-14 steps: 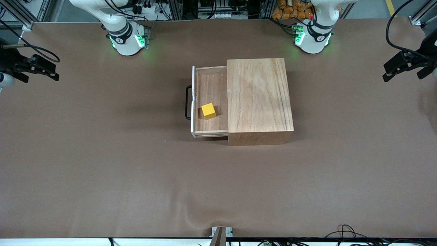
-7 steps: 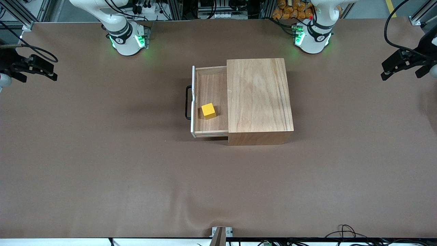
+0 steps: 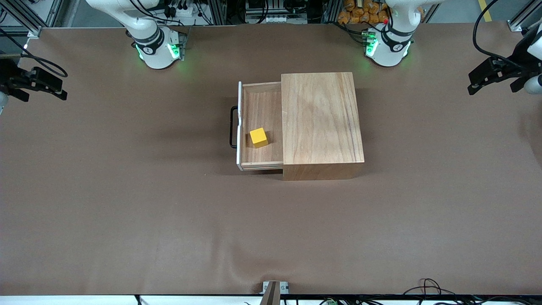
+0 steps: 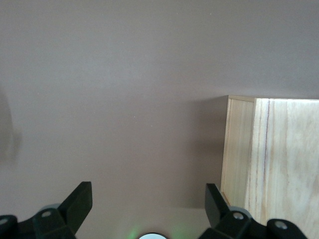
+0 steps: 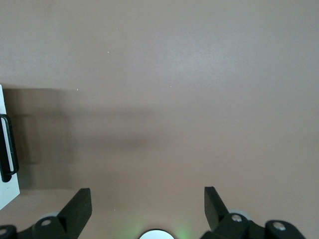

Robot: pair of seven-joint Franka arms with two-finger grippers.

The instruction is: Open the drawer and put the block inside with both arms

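Inside the open drawer (image 3: 260, 127) I see the yellow block (image 3: 258, 137) unmoved; left gripper (image 3: 491, 76) and right gripper (image 3: 36, 82), both spread wide and empty, have stayed out at the ends of the table.

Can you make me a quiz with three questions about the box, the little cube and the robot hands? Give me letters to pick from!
1. Where is the block?
A. on top of the wooden box
B. inside the open drawer
C. on the brown table

2. What colour is the block?
A. yellow
B. blue
C. red

3. What are the two robot hands doing?
A. both squeezing the block
B. one pulling the handle
C. both open and holding nothing

Answers:
1. B: the block sits on the floor of the drawer, which is pulled out of the wooden box.
2. A: it is bright yellow against the light wood.
3. C: the left hand and the right hand each show fingers spread wide over the bare table, one out at each end of it, well away from the handle.
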